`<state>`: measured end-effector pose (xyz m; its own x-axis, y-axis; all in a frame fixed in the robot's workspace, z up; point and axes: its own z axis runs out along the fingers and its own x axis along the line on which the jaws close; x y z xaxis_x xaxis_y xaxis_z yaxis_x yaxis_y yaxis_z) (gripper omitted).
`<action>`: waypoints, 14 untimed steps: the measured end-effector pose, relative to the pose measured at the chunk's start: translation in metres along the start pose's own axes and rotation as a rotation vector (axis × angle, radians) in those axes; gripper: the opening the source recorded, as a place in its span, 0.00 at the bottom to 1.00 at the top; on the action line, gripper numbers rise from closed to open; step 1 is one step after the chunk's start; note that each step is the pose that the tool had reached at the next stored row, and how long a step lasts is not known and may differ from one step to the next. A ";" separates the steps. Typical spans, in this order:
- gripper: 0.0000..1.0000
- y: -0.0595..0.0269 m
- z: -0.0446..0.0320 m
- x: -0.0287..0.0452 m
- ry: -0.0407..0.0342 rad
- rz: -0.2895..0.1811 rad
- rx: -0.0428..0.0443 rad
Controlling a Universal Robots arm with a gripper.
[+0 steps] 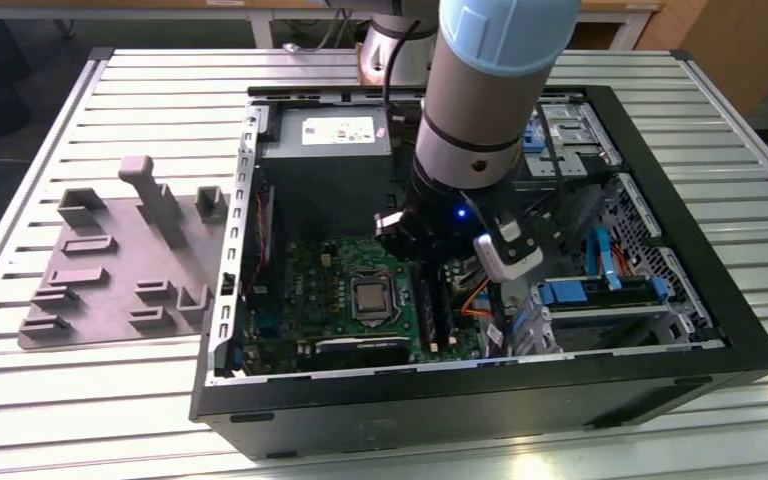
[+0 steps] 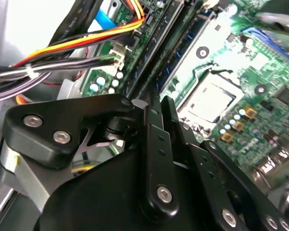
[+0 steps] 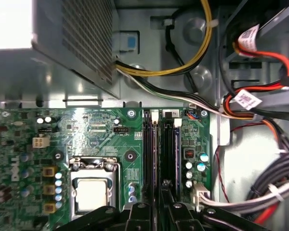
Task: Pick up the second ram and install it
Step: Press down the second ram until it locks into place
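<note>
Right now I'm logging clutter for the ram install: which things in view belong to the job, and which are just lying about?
Job: gripper, poised over the memory slots; green motherboard. Whether the second ram is in its grasp, I cannot tell.
Lying about: grey fixture tray beside the case; power supply; cable bundles; processor socket.

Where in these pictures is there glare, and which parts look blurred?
First wrist view: the power supply top is burnt out white. Second wrist view: a white patch beside the cables; the motherboard is soft at the far edge. Exterior view: evenly lit, with sheen on the table.
</note>
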<state>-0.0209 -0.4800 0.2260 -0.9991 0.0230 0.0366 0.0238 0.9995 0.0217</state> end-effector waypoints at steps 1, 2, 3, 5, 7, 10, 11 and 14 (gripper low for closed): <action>0.22 0.0001 -0.0034 0.0001 0.0003 0.000 0.0001; 0.22 0.0001 -0.0057 0.0001 0.0009 0.000 0.0000; 0.22 0.0001 -0.0064 0.0001 0.0016 0.000 0.0001; 0.14 0.0002 -0.0064 0.0001 0.0017 0.000 -0.0001; 0.11 0.0002 -0.0064 0.0001 0.0018 0.000 -0.0001; 0.11 0.0001 -0.0058 0.0000 0.0018 0.000 0.0000; 0.11 0.0001 -0.0047 0.0000 0.0019 0.000 0.0002; 0.11 0.0000 -0.0005 -0.0002 0.0018 0.000 0.0000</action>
<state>-0.0207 -0.4800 0.2264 -0.9990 0.0229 0.0384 0.0238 0.9995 0.0218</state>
